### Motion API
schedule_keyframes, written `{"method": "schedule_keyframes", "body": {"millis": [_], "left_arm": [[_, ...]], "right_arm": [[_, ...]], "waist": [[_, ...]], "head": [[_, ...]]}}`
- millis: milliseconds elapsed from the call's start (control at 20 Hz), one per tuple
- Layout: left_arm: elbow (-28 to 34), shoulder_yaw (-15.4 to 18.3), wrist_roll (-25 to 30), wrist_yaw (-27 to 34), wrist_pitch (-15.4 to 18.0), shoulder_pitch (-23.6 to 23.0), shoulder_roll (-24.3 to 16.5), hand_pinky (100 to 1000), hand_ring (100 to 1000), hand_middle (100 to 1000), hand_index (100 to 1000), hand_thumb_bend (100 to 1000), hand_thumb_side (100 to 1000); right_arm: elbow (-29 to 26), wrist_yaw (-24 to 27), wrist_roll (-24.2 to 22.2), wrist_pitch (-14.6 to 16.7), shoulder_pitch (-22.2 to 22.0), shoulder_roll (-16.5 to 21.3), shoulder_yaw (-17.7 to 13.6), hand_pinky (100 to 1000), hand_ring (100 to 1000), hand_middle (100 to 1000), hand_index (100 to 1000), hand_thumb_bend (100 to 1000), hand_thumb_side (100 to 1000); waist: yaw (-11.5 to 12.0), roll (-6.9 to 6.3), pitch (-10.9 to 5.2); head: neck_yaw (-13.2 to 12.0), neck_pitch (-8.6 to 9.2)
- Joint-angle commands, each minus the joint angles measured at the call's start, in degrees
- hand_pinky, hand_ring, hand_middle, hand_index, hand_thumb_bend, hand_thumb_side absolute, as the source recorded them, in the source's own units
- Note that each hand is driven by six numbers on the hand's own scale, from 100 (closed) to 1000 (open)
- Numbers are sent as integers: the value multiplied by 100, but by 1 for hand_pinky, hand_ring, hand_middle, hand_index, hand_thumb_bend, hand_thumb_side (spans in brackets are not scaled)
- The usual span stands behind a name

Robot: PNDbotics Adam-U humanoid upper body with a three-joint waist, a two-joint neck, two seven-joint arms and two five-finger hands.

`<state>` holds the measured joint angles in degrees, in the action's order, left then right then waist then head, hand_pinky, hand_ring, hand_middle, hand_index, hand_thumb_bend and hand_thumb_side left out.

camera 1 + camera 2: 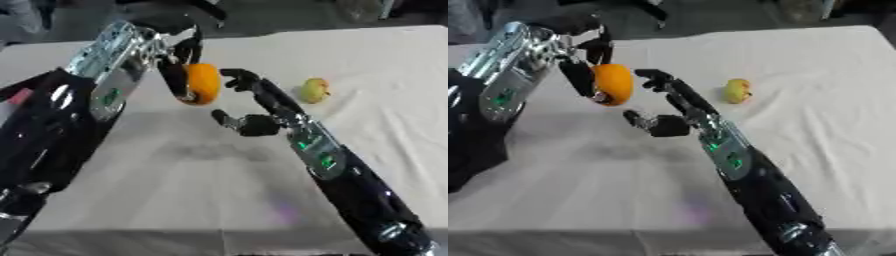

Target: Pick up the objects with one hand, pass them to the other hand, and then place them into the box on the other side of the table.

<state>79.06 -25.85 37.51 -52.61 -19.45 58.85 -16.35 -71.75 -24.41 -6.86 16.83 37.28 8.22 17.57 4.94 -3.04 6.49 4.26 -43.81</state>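
Note:
An orange round fruit (203, 83) hangs above the white table (175, 175), held in my left hand (179, 65), whose fingers curl round its left side. My right hand (255, 107) is just to the right of the fruit, open, with fingers stretched toward it and thumb spread below; I cannot tell whether the fingertips touch it. A yellow-green fruit with a reddish patch (314, 90) lies on the table to the right of my right hand. Part of a box shows at the left edge, behind my left arm.
The table's far edge (350, 31) runs behind the hands, with dark shapes beyond it. A faint purple spot (284, 212) lies on the cloth near the front edge.

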Motion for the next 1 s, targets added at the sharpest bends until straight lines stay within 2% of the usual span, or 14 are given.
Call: {"method": "schedule_keyframes", "body": {"millis": [50,500,1000], "left_arm": [[186,249,-95,166,-169,80,-272,729,510,350,423,570,100],[257,612,-306,502,-524,-15,-675,722,499,343,414,509,100],[434,1048,-557,831,-870,-391,-1456,720,496,341,412,473,100]], "right_arm": [[-129,44,-56,34,103,77,-16,845,854,928,962,347,499],[-202,180,-137,32,112,117,-18,844,854,935,963,335,499],[-316,327,-53,-38,163,200,-70,841,848,933,959,335,443]], "waist": [[-2,32,-112],[-6,46,-102],[24,71,-74]], "head": [[-1,-31],[-62,-31],[-309,-31]]}}
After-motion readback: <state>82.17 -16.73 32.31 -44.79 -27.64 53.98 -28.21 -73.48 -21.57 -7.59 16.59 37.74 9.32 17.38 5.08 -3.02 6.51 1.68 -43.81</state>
